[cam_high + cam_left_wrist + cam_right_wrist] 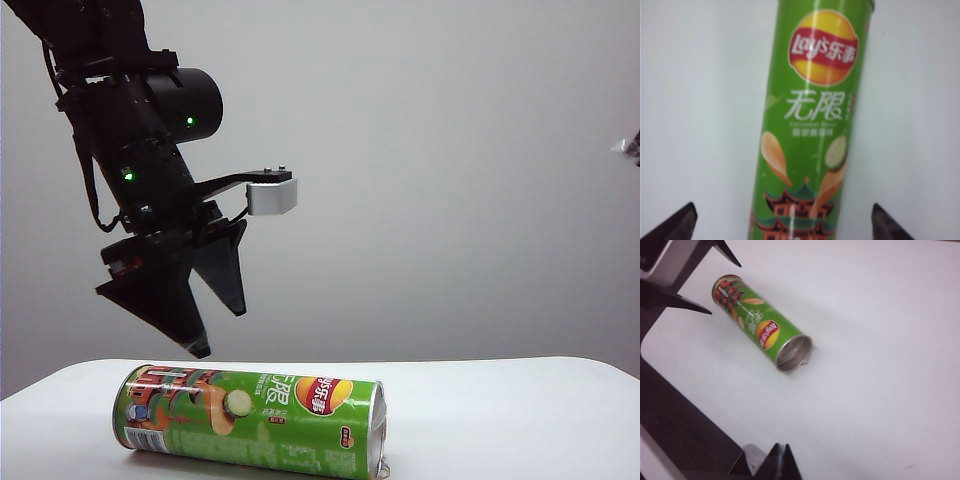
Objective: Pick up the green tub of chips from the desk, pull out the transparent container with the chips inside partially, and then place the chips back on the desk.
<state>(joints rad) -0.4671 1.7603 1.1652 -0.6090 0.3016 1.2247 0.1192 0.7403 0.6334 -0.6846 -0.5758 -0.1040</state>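
Above the closed end of the can, on the left of the exterior view, the left gripper (205, 300) hangs with its jaws spread wide and nothing between them; its own camera shows the two fingertips (675, 225) standing well clear on either side of the can's body. Below it, the green tub of chips (250, 418) lies on its side on the desk (500, 410), logo up, with its silver-rimmed end toward the right. From the right wrist camera that end looks open, a pale metallic hollow (neither the transparent container nor the chips can be made out inside from here).

Further right, the right gripper (782, 460) is held back from the can, well apart from it, fingers pressed together and empty; only a sliver of that arm shows at the exterior view's right edge.

As for handling, I judge the can light and fairly stiff, a thin tube that would dent under a hard squeeze, with a glossy skin that could slip and a round body apt to roll. The best hold looks to be across the middle of the body, jaws square to its length, leaving the open end free for the other gripper.
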